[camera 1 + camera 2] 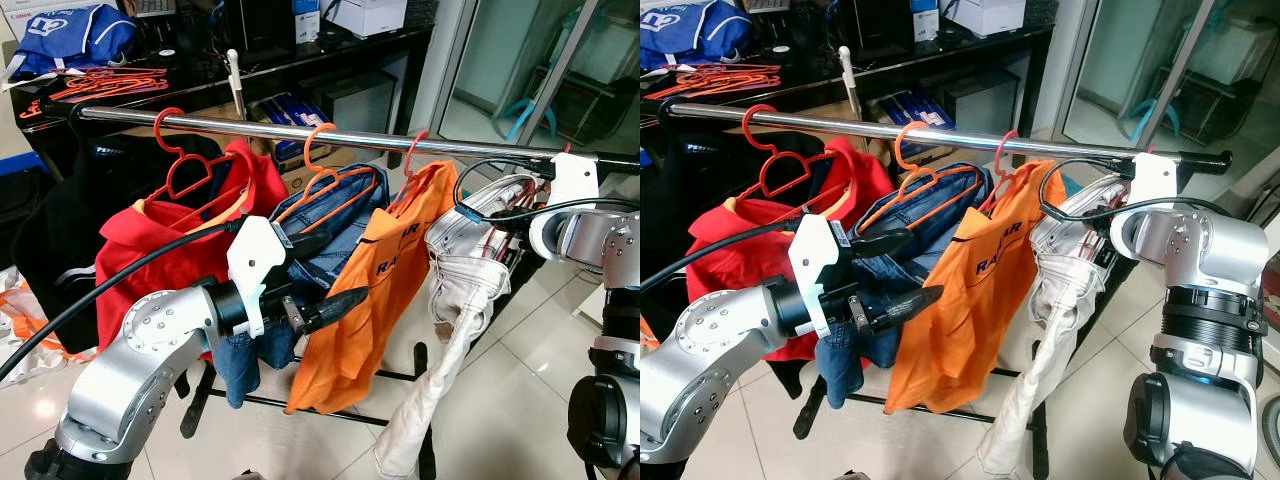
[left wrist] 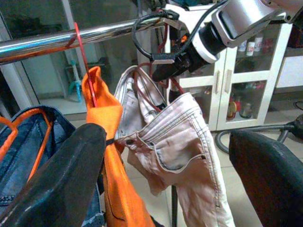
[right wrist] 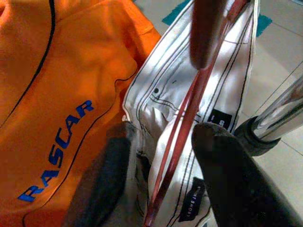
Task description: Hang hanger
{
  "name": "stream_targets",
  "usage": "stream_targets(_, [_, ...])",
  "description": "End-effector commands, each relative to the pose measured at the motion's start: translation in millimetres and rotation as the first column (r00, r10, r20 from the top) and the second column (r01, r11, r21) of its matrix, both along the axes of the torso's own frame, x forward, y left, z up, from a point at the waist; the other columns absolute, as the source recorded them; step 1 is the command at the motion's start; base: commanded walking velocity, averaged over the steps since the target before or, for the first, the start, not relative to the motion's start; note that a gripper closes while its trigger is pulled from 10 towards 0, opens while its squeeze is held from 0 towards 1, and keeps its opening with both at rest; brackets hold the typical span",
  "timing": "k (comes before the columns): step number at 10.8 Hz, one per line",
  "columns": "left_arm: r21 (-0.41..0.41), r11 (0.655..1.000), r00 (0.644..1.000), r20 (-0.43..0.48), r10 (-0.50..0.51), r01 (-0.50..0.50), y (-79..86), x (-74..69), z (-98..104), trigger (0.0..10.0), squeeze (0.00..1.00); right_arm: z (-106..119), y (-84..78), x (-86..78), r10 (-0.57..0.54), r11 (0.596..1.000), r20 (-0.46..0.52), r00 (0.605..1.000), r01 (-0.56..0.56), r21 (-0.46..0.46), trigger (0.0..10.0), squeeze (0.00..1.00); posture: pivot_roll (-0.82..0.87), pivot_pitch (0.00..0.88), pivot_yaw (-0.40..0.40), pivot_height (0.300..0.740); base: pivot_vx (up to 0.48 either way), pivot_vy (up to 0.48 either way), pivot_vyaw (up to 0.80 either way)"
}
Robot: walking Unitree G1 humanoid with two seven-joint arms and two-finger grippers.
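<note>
Left eye view gives us the chrome rail (image 1: 300, 131), our landmark, and we count two orange hangers and a red one hooked over it: one carrying a red shirt (image 1: 150, 250), one carrying blue jeans (image 1: 330, 225), one carrying an orange shirt (image 1: 370, 290). Toward the rail's right end our right gripper (image 3: 161, 137) is open around a fourth hanger, another red hanger (image 3: 182, 127), with pale trousers (image 1: 450, 300) draped from it just below the rail. Our left gripper (image 1: 320, 272) hovers below the rail in front of the jeans, fingers apart and holding nothing. Behind the rail, more orange hangers (image 1: 105, 82) lie heaped on a black table (image 1: 250, 65); we can't count those.
</note>
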State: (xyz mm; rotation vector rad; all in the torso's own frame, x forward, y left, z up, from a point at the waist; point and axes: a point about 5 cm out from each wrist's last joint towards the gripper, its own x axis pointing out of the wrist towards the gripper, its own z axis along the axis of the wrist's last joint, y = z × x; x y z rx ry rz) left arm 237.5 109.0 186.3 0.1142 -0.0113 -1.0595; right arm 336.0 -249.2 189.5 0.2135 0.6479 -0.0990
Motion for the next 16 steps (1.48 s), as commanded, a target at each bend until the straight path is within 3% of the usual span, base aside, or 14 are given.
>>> stream_targets(1, [0.001,1.0,1.0,0.019,-0.005,0.005,0.3,-1.2,2.9,10.0,0.0,10.3,-2.3,3.3,-0.003,1.0,0.035,0.999,0.003,-0.001,0.0,0.0,-0.17,0.0,0.013,0.74,0.0,0.0,0.0])
stream_targets(12, [0.007,1.0,1.0,0.027,-0.003,0.003,-0.5,-1.3,-0.1,10.0,0.0,8.8,-1.1,3.8,-0.006,1.0,0.067,0.998,0.006,-0.001,0.0,0.0,-0.17,0.0,0.016,0.74,0.0,0.0,0.0])
stream_targets(15, [0.009,1.0,0.999,0.036,0.012,-0.013,0.3,-1.0,0.1,10.0,0.0,22.9,4.0,1.4,0.033,0.995,0.204,0.978,-0.014,-0.096,0.0,0.0,-0.16,0.0,0.012,0.74,0.0,0.0,0.0])
stream_targets(16, [0.006,1.0,1.0,0.028,0.014,-0.014,0.6,-3.2,-1.1,10.0,0.0,26.3,6.2,-4.5,0.046,0.984,0.237,0.97,-0.003,-0.177,0.0,0.0,-0.17,0.0,0.012,0.74,0.0,0.0,0.0])
